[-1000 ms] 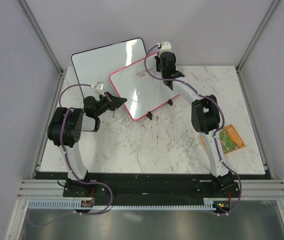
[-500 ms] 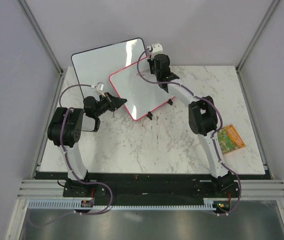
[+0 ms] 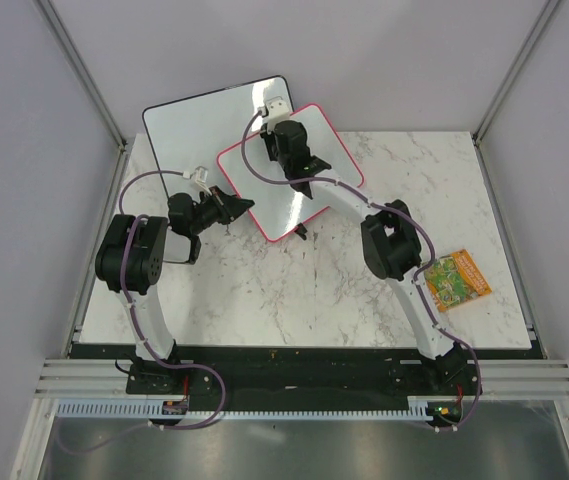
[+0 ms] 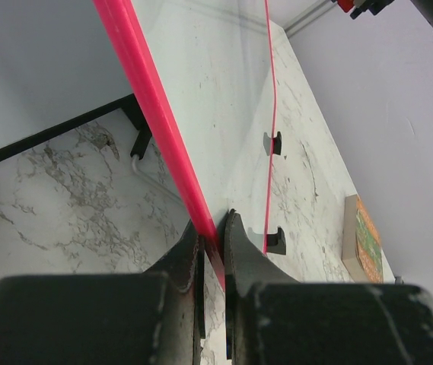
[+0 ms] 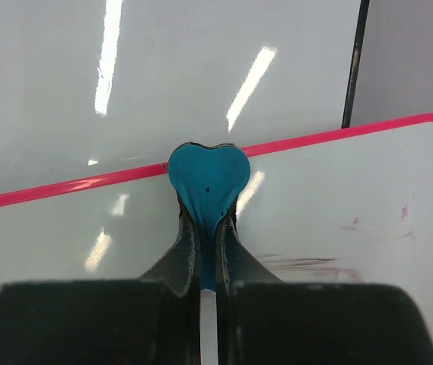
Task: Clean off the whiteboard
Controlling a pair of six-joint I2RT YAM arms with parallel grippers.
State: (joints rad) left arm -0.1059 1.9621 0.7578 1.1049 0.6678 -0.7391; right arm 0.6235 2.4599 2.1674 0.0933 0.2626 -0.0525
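Note:
The small pink-framed whiteboard (image 3: pixel 264 195) stands tilted at the back middle of the table, black feet on the marble. My left gripper (image 3: pixel 241 205) is shut on its near left frame edge (image 4: pixel 167 122). My right gripper (image 3: pixel 282 140) is over the board's upper part, shut on a teal heart-shaped eraser (image 5: pixel 207 182) that presses on the board's surface (image 5: pixel 330 198) near the top pink edge. Faint purple smears (image 5: pixel 307 266) show to the right of the fingers.
A larger black-framed whiteboard (image 3: pixel 199 115) leans behind the pink one. An orange and green packet (image 3: pixel 450 280) lies at the right of the marble table (image 3: pixel 284 290); it also shows in the left wrist view (image 4: pixel 367 239). Grey walls enclose the back and sides.
My right gripper has swept left across the top of the pink board with the eraser. The left gripper and the board have stayed put.

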